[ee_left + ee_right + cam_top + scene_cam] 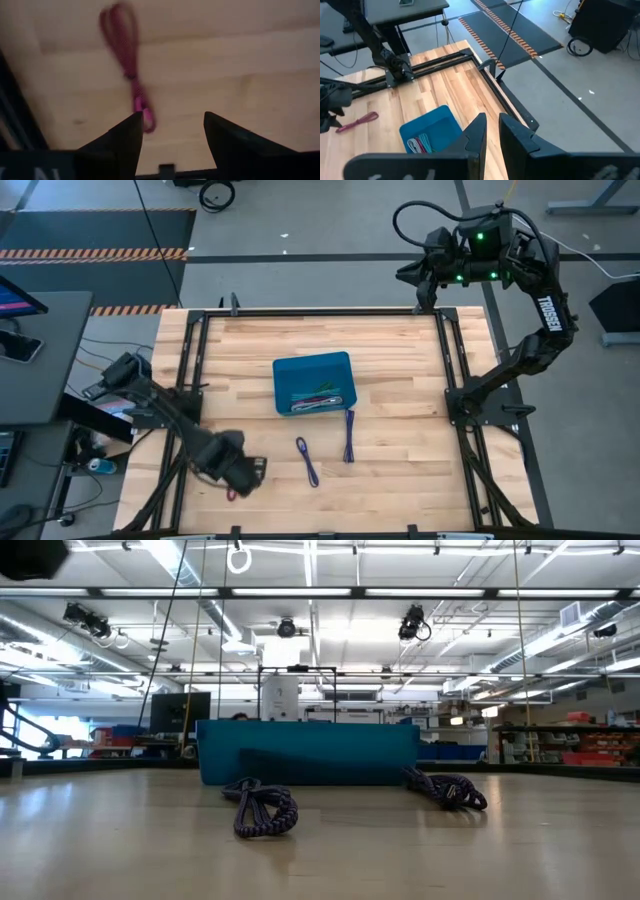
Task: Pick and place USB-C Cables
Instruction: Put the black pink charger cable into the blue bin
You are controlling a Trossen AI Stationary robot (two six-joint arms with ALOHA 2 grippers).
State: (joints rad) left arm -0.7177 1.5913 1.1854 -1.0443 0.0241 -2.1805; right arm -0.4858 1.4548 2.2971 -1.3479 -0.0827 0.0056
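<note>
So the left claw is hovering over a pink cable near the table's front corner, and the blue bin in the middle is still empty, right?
Not quite: the blue bin is not empty. The high view shows several cables already lying in it, and the right wrist view shows them too. The rest holds: the left gripper, fingers apart, is over the pink cable near the table's front corner.

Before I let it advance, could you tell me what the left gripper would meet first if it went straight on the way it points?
Probably the magenta cable. It lies on the table just ahead of the left gripper, nearer one of the open jaws than centred between them. Depth is unclear.
</note>
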